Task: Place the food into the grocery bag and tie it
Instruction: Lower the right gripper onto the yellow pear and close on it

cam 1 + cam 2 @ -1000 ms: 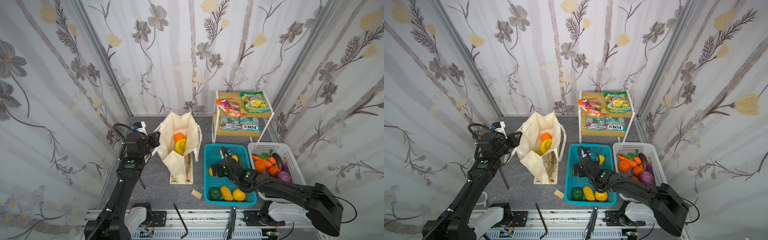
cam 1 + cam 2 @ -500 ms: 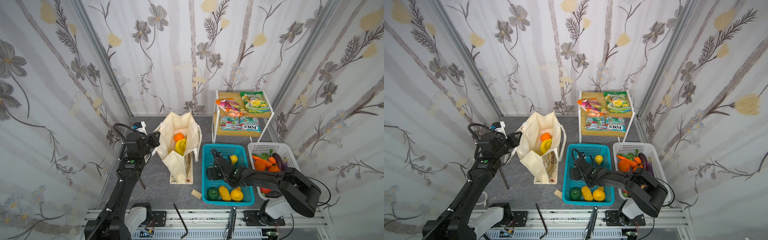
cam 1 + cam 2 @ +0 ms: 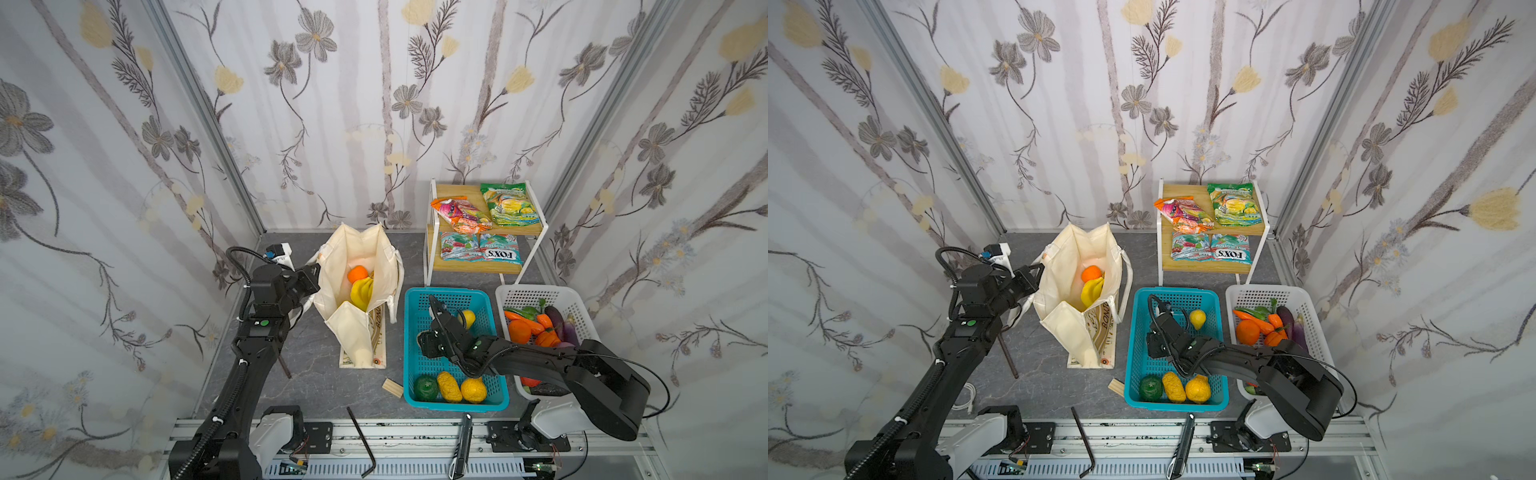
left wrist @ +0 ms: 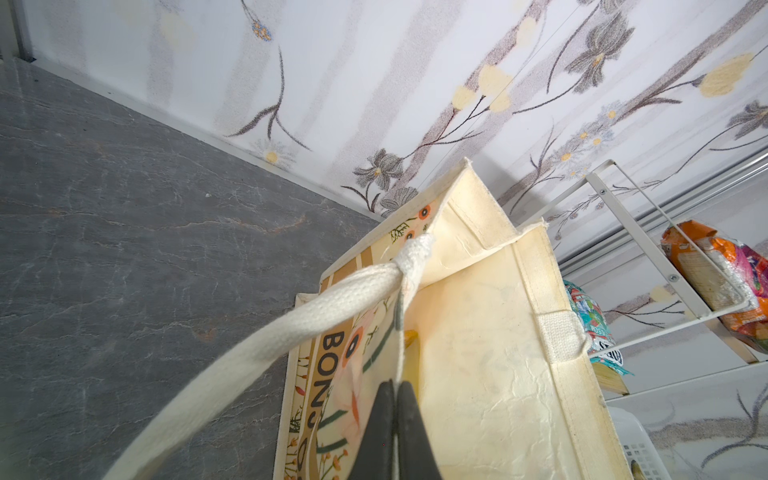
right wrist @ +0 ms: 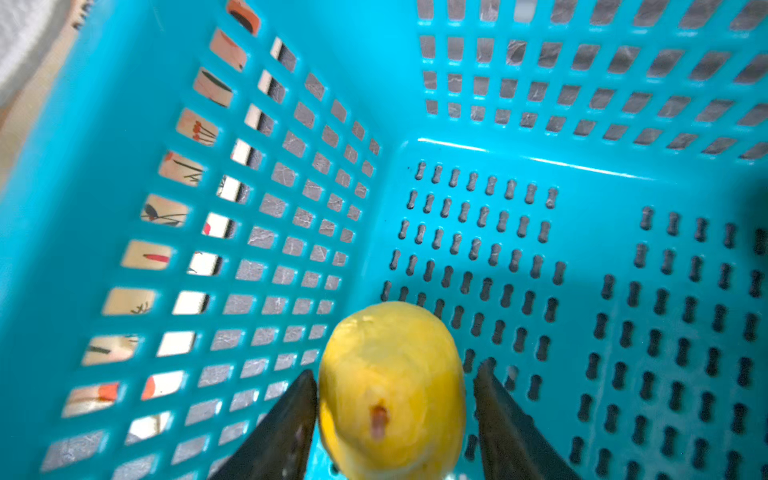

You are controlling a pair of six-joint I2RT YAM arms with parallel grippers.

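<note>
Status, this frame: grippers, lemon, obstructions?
Left gripper shut on bag rim. Right gripper open astride lemon in teal basket, not clamped. No obstruction seen.

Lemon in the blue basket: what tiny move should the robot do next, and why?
Probably close the right gripper on the lemon: its jaws sit either side of it with a sliver of gap, and the left gripper holds the grocery bag open.

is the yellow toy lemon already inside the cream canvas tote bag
No, the yellow toy lemon lies on the floor of the teal plastic basket, not in the cream canvas tote bag.
</note>
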